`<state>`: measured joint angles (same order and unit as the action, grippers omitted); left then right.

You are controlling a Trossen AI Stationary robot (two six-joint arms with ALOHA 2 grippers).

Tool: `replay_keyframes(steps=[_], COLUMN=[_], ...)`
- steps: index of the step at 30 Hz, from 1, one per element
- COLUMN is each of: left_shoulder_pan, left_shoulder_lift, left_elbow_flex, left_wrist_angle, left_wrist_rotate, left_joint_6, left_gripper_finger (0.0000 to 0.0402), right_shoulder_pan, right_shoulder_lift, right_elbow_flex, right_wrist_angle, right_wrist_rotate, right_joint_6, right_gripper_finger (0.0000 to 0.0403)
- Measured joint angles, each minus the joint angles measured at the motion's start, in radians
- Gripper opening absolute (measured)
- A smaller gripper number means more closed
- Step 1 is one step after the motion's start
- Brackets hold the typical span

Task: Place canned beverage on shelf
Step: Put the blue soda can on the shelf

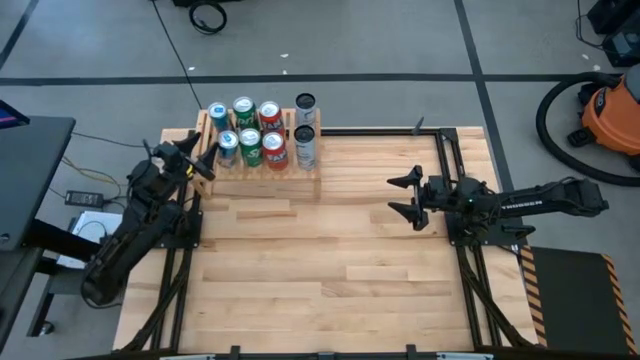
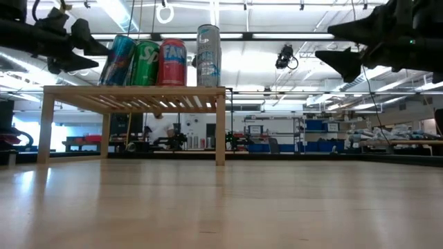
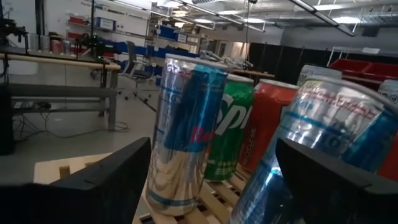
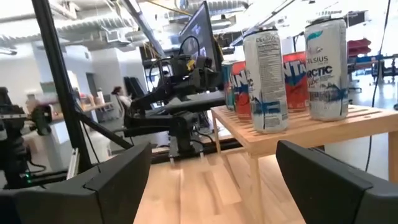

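Cans point(image 1: 262, 133): we count eight, all on the shelf point(image 1: 300, 180).
Left gripper point(image 1: 203, 160): fingers spread beside the blue can point(image 1: 227, 146), holding nothing.
Right gripper point(image 1: 408, 196): spread, empty.
Risk: we think withdrawing carelessly could topple it.

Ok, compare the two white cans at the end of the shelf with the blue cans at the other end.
The white cans stand at the shelf end nearer the right arm; the blue cans stand at the end beside the left gripper. In the low view the white can stands upright; the blue can looks tilted. All are on the shelf.
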<state>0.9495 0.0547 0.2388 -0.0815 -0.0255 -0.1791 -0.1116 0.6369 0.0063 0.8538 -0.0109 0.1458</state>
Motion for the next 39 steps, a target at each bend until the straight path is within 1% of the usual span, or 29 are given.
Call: replay_keyframes(steps=[4, 9, 12, 17, 23, 26, 30, 32, 34, 37, 39], left_shoulder_pan=[-0.022, -0.046, -0.061, -0.085, -0.132, -0.163, -0.214, -0.244, -0.273, -0.303, -0.313], left_shoulder_lift=[0.000, 0.001, 0.001, 0.001, 0.001, 0.001, 0.001, 0.002, 0.000, 0.000, 0.001], left_elbow_flex=[-0.001, -0.002, -0.002, -0.002, -0.001, -0.001, -0.001, -0.006, -0.030, -0.101, -0.156], left_wrist_angle=[-0.014, -0.026, -0.028, -0.029, -0.045, -0.059, -0.086, -0.093, -0.056, 0.038, 0.078], left_wrist_rotate=[-0.059, -0.124, -0.142, -0.174, -0.177, -0.171, -0.119, -0.108, -0.109, -0.104, -0.123], left_joint_6=[0.008, 0.015, 0.019, 0.032, 0.071, 0.123, 0.143, 0.163, 0.168, 0.163, 0.144], left_gripper_finger=[0.0349, 0.0349, 0.0349, 0.0349, 0.0349, 0.0349, 0.0349, 0.0349, 0.0349, 0.0349, 0.0349], right_shoulder_pan=[0.000, 0.000, 0.000, 0.000, -0.001, -0.001, -0.001, -0.001, -0.001, -0.001, -0.001], right_shoulder_lift=[0.000, 0.000, 0.000, 0.000, 0.000, 0.000, 0.000, 0.000, 0.000, 0.000, 0.000], right_elbow_flex=[0.000, 0.000, 0.000, 0.000, 0.000, 0.000, 0.000, 0.000, 0.000, 0.000, 0.000], right_wrist_angle=[-0.040, -0.158, -0.168, -0.167, -0.168, -0.173, -0.176, -0.176, -0.176, -0.176, -0.176], right_wrist_rotate=[0.002, 0.075, 0.097, 0.100, 0.100, 0.099, 0.099, 0.099, 0.098, 0.097, 0.097], right_joint_6=[-0.044, -0.028, -0.022, -0.065, -0.096, -0.103, -0.097, -0.097, -0.097, -0.097, -0.096], right_gripper_finger=[0.0355, 0.0355, 0.0355, 0.0355, 0.0355, 0.0355, 0.0355, 0.0355, 0.0355, 0.0355, 0.0355])
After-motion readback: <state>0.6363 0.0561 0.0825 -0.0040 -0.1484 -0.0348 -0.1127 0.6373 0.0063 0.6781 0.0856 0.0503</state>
